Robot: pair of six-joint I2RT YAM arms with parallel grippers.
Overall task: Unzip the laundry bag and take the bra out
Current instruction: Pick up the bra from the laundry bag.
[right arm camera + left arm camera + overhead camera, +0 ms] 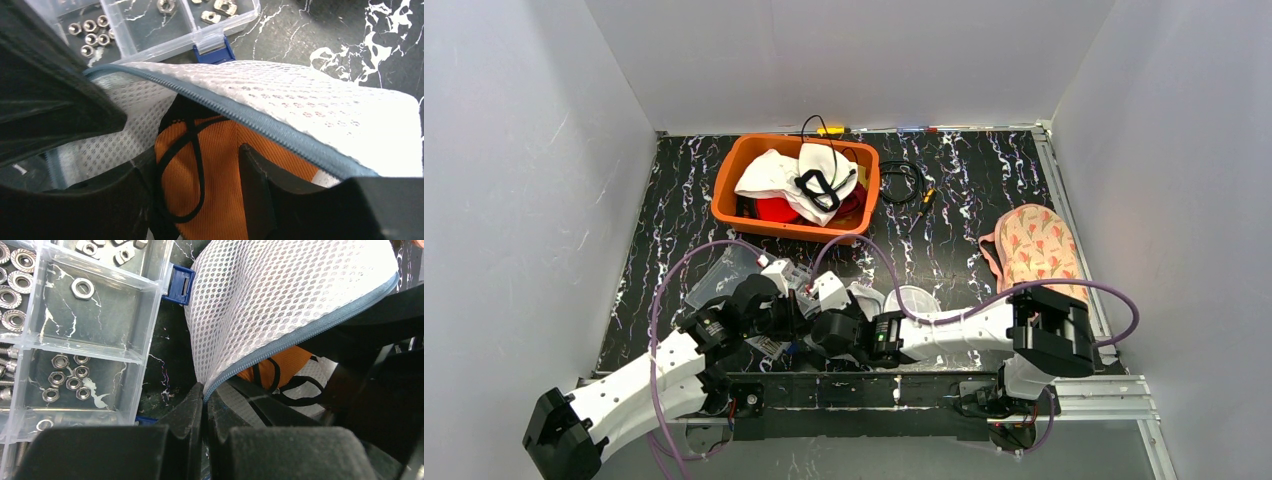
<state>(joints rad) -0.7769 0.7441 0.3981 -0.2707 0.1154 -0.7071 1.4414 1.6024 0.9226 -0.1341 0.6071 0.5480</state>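
The white mesh laundry bag (280, 290) has a grey-blue zipper edge (300, 335) that is parted. An orange bra (282, 365) with black straps lies inside it. My left gripper (205, 395) is shut on the bag's zipper edge and holds that corner up. In the right wrist view, my right gripper (200, 175) is open inside the bag's (325, 100) mouth. Its fingers (255, 170) stand on either side of the orange bra (220, 170) and a black strap loop (192, 150). In the top view both grippers (809, 320) meet at the bag (914, 300).
A clear parts box (75, 330) of nuts with blue latches lies just left of the bag, and it also shows in the top view (719, 280). An orange bin (724, 205) of clothes stands at the back. A floral backpack (1036, 245) lies right and a black cable (904, 182) lies behind.
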